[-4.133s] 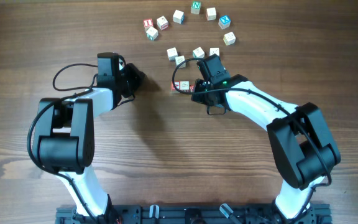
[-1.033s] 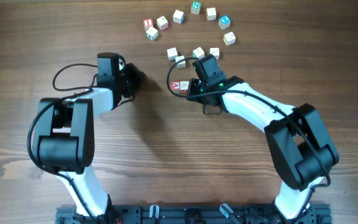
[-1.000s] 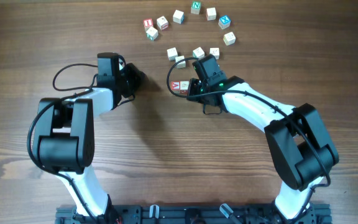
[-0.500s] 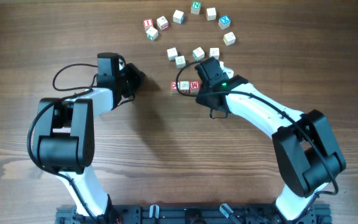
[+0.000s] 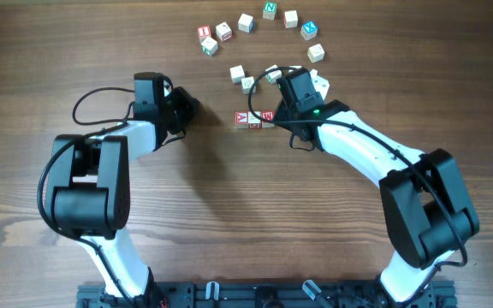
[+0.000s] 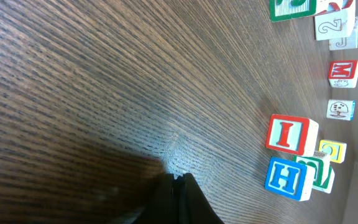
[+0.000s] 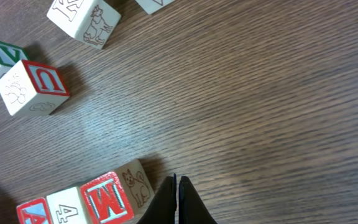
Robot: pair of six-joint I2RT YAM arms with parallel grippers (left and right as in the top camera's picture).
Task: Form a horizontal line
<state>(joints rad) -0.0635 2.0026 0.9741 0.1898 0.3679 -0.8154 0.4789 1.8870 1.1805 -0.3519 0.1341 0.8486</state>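
Note:
Three pale cubes with red printing lie touching in a left-to-right row [image 5: 254, 118]: an "A" cube [image 5: 241, 117], a plain-topped cube [image 5: 254, 120] and an "M" cube [image 5: 267, 116]. The right wrist view shows them as the red M [image 7: 107, 199], a "4" face [image 7: 67, 209] and the A [image 7: 32, 215] at the bottom left. My right gripper [image 7: 177, 182] is shut and empty, just right of the M cube, apart from it. Well left of the row, my left gripper [image 5: 192, 108] rests shut on nothing; its closed tips [image 6: 178, 179] hover over bare wood.
Several loose cubes are scattered in an arc at the back, among them a green-lettered cube [image 5: 270, 10] and a blue-lettered cube [image 5: 310, 30]. A "U" cube [image 7: 36, 87] and a dog-picture cube [image 7: 84, 22] lie behind the row. Red "I" [image 6: 289, 134] and blue "H" [image 6: 284, 177] cubes are ahead of the left gripper.
My right gripper has drawn back up and to the right, uncovering the M cube at the row's right end. The left arm has not moved.

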